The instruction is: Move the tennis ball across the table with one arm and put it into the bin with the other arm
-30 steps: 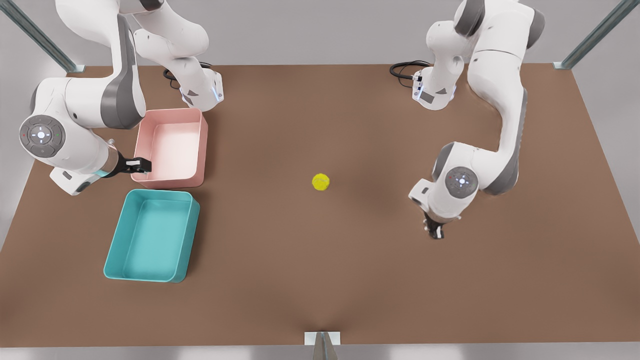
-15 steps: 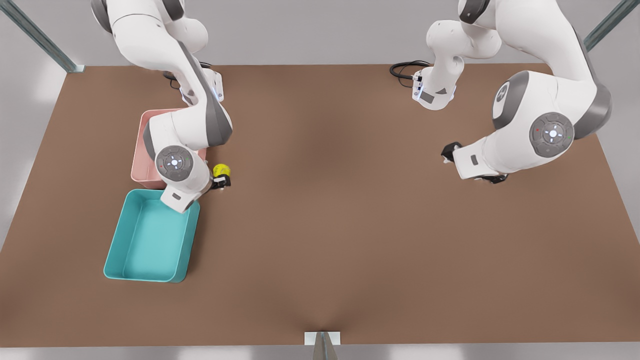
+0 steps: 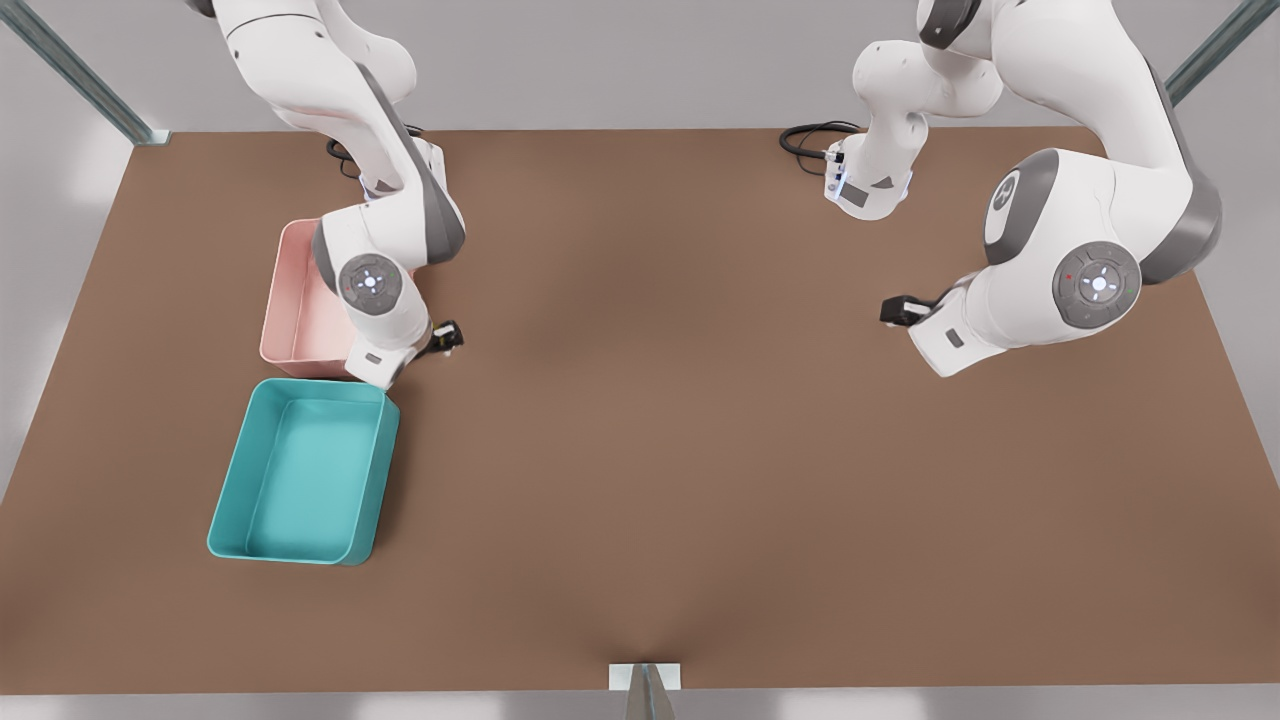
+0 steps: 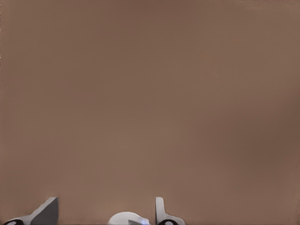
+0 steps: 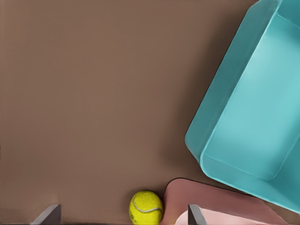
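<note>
The yellow-green tennis ball (image 5: 146, 207) lies on the brown table (image 3: 650, 450), close beside a corner of the pink bin (image 5: 225, 206). My right gripper (image 5: 121, 214) is open, and the ball sits below the wide gap between its fingers without touching either. In the front view this gripper (image 3: 447, 338) is on the left, just right of the pink bin (image 3: 290, 320). My left gripper (image 4: 104, 213) is open over bare table, at the front view's right (image 3: 895, 310), and that arm waits.
A teal bin (image 3: 390, 460) stands in front of the pink one, near the left table edge; its wall (image 5: 220, 117) is close to the ball. Arm bases and black cables (image 3: 805, 138) sit at the back edge.
The ball went from the table's middle to beside the pink bin. The right arm swung over to it and has since shifted slightly back. The left arm withdrew toward the front view's right.
</note>
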Motion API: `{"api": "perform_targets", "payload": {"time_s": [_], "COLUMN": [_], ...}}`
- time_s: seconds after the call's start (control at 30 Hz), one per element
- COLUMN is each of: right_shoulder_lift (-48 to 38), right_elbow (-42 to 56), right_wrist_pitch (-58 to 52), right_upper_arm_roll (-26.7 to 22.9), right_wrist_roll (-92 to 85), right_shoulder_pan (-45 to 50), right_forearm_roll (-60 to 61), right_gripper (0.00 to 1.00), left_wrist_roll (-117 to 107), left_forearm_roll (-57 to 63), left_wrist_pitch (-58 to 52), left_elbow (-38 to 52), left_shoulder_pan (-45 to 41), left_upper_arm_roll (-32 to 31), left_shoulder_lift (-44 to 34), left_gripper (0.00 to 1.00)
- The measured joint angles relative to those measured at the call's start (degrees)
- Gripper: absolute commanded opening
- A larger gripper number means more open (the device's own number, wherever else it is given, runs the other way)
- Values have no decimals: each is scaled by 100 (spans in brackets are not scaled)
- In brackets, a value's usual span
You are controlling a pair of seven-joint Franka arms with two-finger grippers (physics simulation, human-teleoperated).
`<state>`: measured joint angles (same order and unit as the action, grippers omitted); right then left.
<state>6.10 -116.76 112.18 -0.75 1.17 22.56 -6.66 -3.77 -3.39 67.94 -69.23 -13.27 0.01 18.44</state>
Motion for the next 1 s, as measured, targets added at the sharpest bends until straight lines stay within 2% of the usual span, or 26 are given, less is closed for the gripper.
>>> {"api": "perform_targets", "payload": {"time_s": [0.13,0.33,0.6,1.0], "right_shoulder_lift": [192,296,450,503], "right_elbow": [-98,-802,-1198,-1998], "right_wrist_pitch": [32,783,1445,2388], "right_upper_arm_roll": [20,-19,-109,-550], "right_wrist_roll": [-970,-2186,-3309,-4339], "right_shoulder_pan": [202,248,256,322], "right_forearm_roll": [-519,-982,-1100,-1117], "right_gripper": [100,100,100,100], "left_wrist_roll": [-279,-597,-885,-1139], "left_forearm_roll": [4,17,19,13], "left_wrist_pitch": [-82,-139,-171,-203], "left_elbow": [-13,-13,-13,-13], "left_shoulder_pan": [-17,-17,-25,-35], "left_upper_arm_roll": [0,0,0,0], "left_shoulder_lift": [21,44,121,130], "left_gripper": [100,100,100,100]}}
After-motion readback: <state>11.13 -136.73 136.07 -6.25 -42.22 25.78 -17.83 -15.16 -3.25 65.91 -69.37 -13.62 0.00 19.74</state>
